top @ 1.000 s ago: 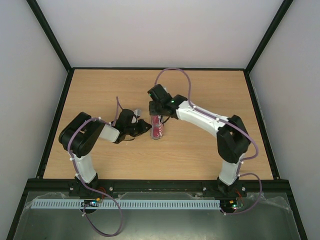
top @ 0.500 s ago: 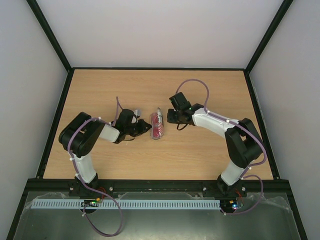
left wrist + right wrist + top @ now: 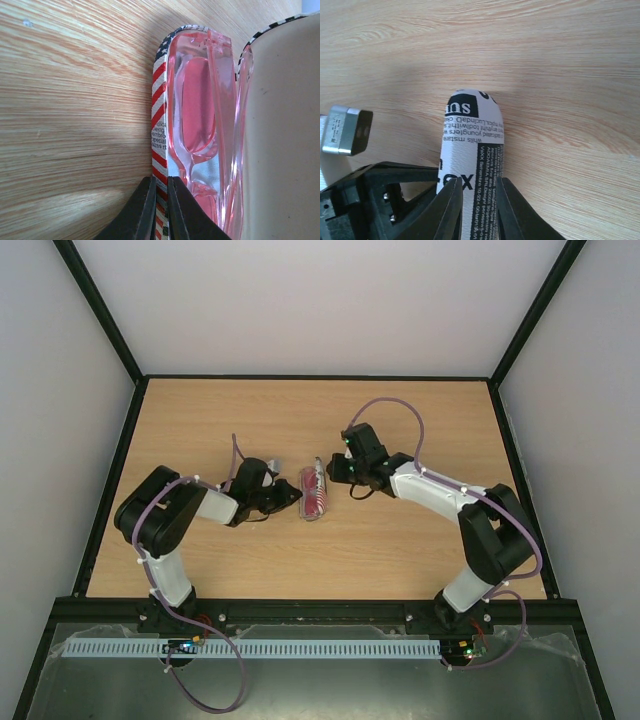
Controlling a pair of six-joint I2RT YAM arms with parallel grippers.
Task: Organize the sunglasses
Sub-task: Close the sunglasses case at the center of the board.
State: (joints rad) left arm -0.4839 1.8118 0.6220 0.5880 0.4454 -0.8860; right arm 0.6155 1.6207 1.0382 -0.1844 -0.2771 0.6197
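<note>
The flag-printed case lies open mid-table. In the left wrist view the red-tinted sunglasses lie folded inside it, between the striped side wall and the raised lid's beige inside. My left gripper is shut on that striped wall; in the top view it is at the case's left side. My right gripper is at the case's far right end. In its wrist view its jaws stand a narrow gap apart, empty, in front of the lid's white printed outside.
The wooden table has a black rim and grey walls around it. The left arm's black wrist and silver camera block sit to the left of the lid in the right wrist view.
My right gripper has left its place above the case's far end, swung out to the right, then come back a little toward the lid. The left gripper and case have not moved.
</note>
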